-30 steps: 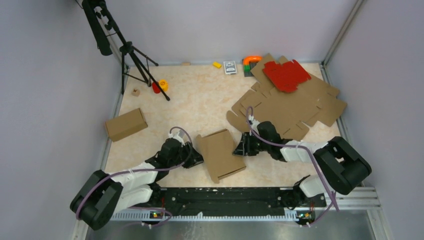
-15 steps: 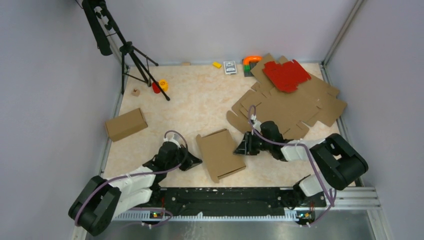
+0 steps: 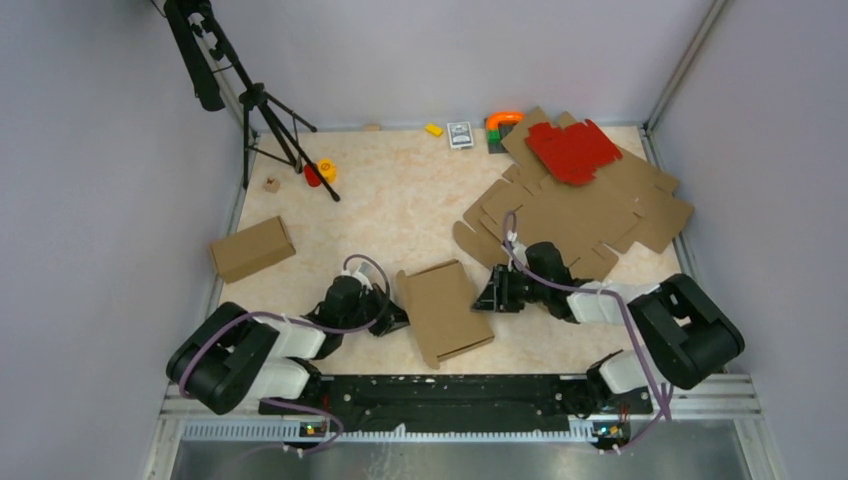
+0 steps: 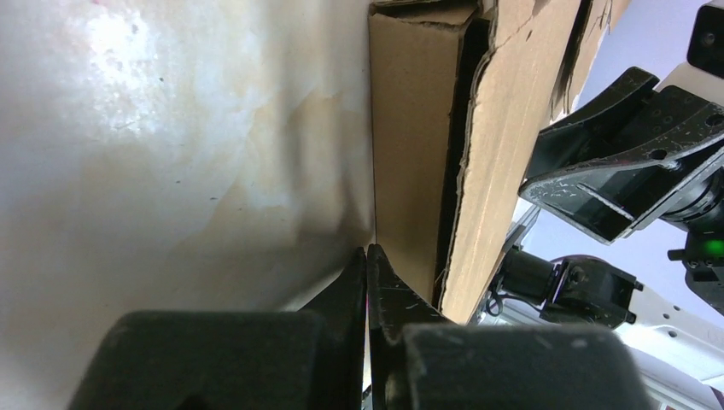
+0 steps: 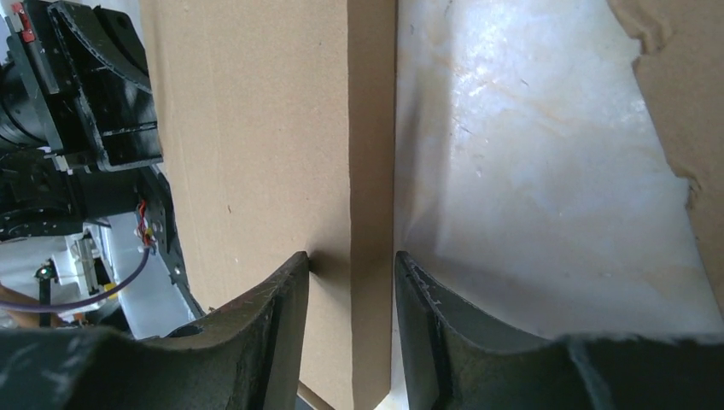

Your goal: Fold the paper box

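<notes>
Your two claws sit at opposite sides of the paper box (image 3: pixel 443 312), which lies near the front of the tabletop (image 3: pixel 400 200)

From above you see the left claw (image 3: pixel 393 322) at the box's left edge and the right claw (image 3: pixel 487 297) at its right edge. Only your left wrist view shows that claw (image 4: pixel 367 256) pressed together on nothing, its tips at the foot of the box's side wall, with a gap under the top panel. Only your right wrist view shows that claw (image 5: pixel 350 265) spread astride the box's long edge; you cannot tell whether it is pinching. The surface is pale marbled beige, and lilac walls enclose it. Flat brown cardboard sheets (image 3: pixel 580 215) lie at the far right with a red sheet (image 3: pixel 572 150) on top. A closed brown box (image 3: pixel 251 248) sits on the left, and a black tripod (image 3: pixel 262 110) stands in the far left corner
</notes>
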`<state>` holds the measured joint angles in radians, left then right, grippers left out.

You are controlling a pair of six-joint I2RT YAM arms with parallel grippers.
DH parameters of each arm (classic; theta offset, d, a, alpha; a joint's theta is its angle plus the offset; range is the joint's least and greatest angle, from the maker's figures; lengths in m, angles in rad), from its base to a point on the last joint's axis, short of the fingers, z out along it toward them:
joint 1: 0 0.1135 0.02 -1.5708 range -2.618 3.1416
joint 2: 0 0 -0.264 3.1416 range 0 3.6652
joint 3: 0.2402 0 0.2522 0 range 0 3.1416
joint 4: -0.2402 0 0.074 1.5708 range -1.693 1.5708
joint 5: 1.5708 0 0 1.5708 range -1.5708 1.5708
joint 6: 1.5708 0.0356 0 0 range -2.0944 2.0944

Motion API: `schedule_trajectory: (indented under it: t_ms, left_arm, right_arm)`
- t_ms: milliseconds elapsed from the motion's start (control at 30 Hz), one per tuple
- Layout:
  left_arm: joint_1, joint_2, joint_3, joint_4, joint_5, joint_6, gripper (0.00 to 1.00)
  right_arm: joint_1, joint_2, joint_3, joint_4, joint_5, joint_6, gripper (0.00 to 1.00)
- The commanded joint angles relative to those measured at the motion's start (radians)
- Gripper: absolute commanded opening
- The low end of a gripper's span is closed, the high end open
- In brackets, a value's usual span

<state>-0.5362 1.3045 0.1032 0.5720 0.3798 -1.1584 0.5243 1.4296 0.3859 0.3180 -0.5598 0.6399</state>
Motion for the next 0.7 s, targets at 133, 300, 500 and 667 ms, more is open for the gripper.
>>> schedule_trajectory:
  t_ms: [133,300,500,667]
  left_arm:
    - [0.004,0.021,0.028,-0.04,-0.014,0.034,0.0]
    - [0.004,0.012,0.029,-0.045,-0.016,0.035,0.0]
    - [0.005,0.012,0.035,-0.047,-0.008,0.035,0.0]
    - [0.004,0.007,0.044,-0.05,0.014,0.039,0.0]
  right_arm:
    - [-0.041,-0.133,0.024,-0.127,0.029,-0.015,0.42]
    - [-0.046,-0.143,0.022,-0.144,0.042,-0.02,0.4]
    - [-0.046,-0.076,0.008,-0.095,0.018,-0.024,0.32]
    - [-0.046,-0.036,0.011,-0.118,0.051,-0.058,0.23]
